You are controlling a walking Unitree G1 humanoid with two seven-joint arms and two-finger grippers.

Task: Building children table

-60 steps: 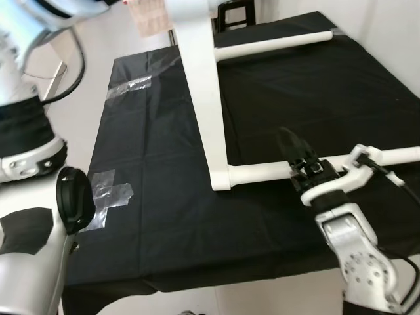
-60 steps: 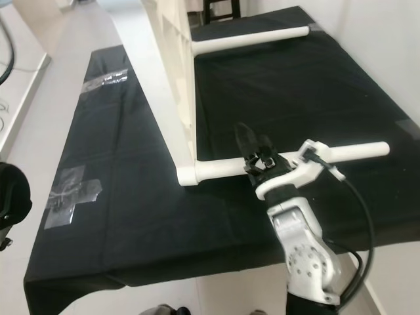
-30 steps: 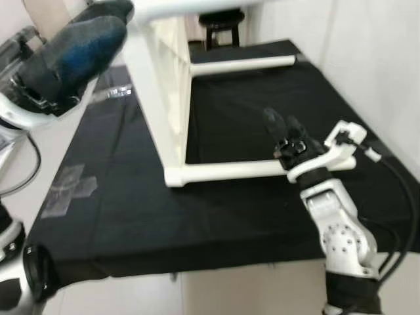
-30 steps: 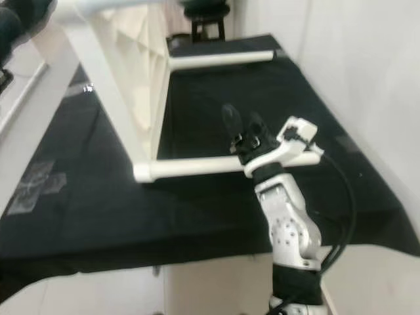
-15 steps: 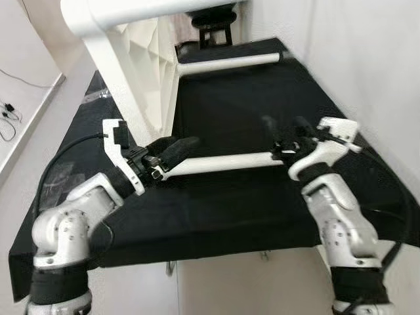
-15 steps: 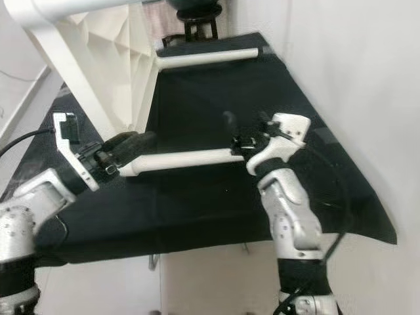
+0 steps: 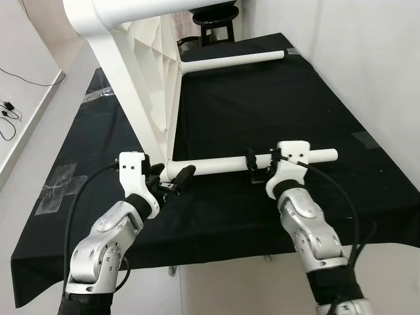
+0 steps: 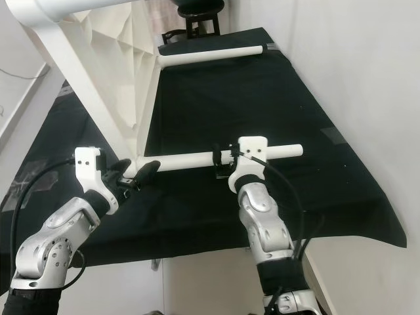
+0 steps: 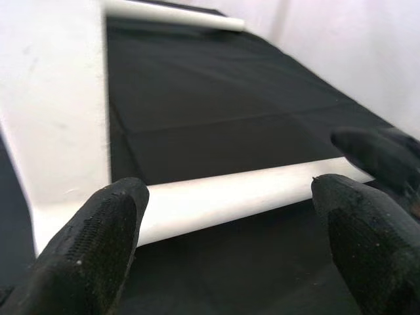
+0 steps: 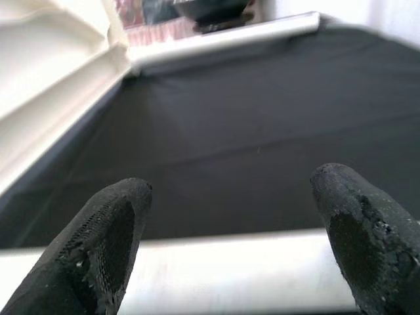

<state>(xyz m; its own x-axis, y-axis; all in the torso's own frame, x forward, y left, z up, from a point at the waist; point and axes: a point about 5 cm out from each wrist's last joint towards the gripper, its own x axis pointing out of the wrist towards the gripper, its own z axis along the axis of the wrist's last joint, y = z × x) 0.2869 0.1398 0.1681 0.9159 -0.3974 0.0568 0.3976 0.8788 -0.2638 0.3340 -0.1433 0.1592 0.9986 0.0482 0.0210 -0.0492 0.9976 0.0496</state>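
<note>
A white children's table lies on its side on the black cloth [image 7: 315,105]. Its ribbed top [image 7: 147,79] stands upright at the left, and two round legs point right. The near leg [image 7: 216,165] runs across in front of me; the far leg [image 7: 236,60] lies at the back. My left gripper [image 7: 173,181] is open just in front of the near leg's base, where it joins the top. In the left wrist view the leg [image 9: 230,193] crosses beyond the fingertips [image 9: 98,243]. My right gripper [image 7: 257,164] is open at the leg's middle, fingers [image 10: 354,223] spread above the leg [image 10: 223,262].
Clear tape patches [image 7: 62,180] stick to the cloth at the left. A black stool [image 7: 216,13] stands behind the table's far end. A white wall runs close along the right side. Loose cable [image 7: 10,108] hangs along the wall at far left.
The camera has shifted. My left arm came down from high on the left and now sits at the near leg's base. The right gripper stayed at the leg, its wrist turned over it.
</note>
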